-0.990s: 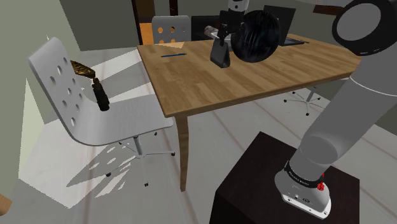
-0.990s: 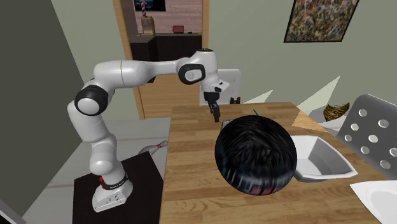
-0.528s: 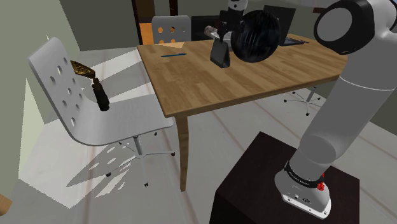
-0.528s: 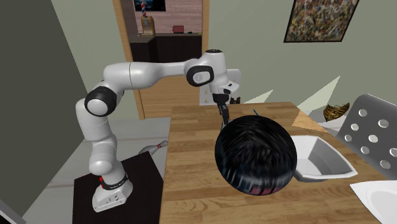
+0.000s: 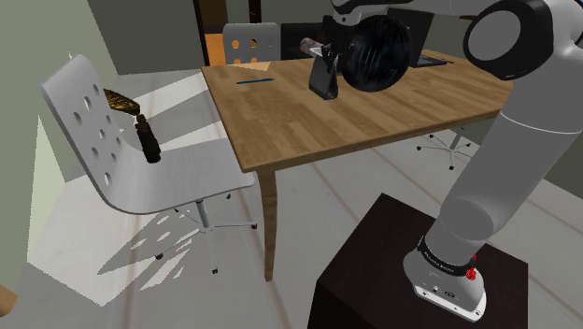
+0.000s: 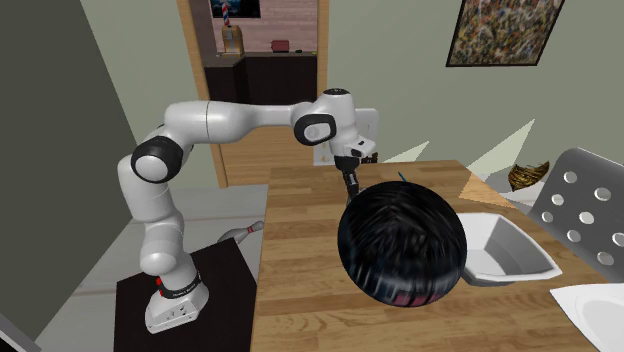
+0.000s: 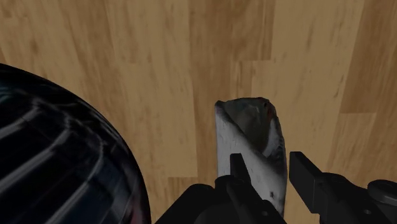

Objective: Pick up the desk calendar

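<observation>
Since the earlier frames the arm has extended across the bench. The hand was already close to the desk calendar and has shifted slightly onto it, dropping lower as it went. In the second exterior view the hand has shifted toward 3 o'clock and now ends just behind the large black sphere.

Current state:
- Desk calendar: a small grey-white, tent-shaped item standing upright on the wooden bench. In the shoulder view the desk calendar appears dark, at 12 o'clock in the frame. The black sphere is at its 2 o'clock, and a blue pen lies at its 9 o'clock, well apart.
- Hand: the fingers are parted, one on each side of the calendar's ridge. In the wrist view one finger overlaps the calendar's face, while a narrow strip of bench shows between the other finger and the calendar. Nothing is clamped.
- Black sphere: close beside the calendar, on the side of the overlapping finger.

Assessment: the approach appears complete or nearly so, and the grasp has not yet been made. The next step is likely to close the fingers across the calendar, then lift.

Caution: a folded card of this kind is probably light. If one finger makes contact first, the calendar may tilt or slide toward the sphere.
</observation>
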Tool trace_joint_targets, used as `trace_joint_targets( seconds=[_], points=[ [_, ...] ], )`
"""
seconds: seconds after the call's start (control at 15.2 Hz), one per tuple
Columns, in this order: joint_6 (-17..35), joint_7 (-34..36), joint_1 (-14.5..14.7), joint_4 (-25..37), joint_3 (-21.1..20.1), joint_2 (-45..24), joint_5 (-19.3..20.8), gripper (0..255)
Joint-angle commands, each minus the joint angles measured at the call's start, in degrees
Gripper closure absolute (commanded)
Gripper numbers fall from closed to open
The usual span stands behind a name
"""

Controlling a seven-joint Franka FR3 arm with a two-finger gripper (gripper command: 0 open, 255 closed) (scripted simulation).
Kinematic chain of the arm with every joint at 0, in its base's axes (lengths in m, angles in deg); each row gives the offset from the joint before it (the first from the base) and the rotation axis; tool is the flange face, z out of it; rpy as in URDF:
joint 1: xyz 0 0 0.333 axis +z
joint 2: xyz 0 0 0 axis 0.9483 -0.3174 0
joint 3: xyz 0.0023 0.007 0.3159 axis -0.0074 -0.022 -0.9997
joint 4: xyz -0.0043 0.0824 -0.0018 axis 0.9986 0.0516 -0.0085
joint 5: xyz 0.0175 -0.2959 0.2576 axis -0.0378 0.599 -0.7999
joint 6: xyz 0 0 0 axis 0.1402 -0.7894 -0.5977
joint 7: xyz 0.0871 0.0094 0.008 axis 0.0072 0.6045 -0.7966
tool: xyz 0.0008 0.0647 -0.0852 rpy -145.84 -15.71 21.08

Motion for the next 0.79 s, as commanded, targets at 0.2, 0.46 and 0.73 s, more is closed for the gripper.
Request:
trace_joint_targets(
  seconds=[0.2, 0.46, 0.73],
  points=[
    [0.08, -0.01, -0.01, -0.07, 0.01, -0.01, 0.0, 255],
    [0.06, 0.03, 0.01, -0.07, -0.01, 0.0, 0.01, 255],
    [-3.21, -0.1, -0.04, 3.8, 0.02, -0.62, -0.13, 255]
  ],
)
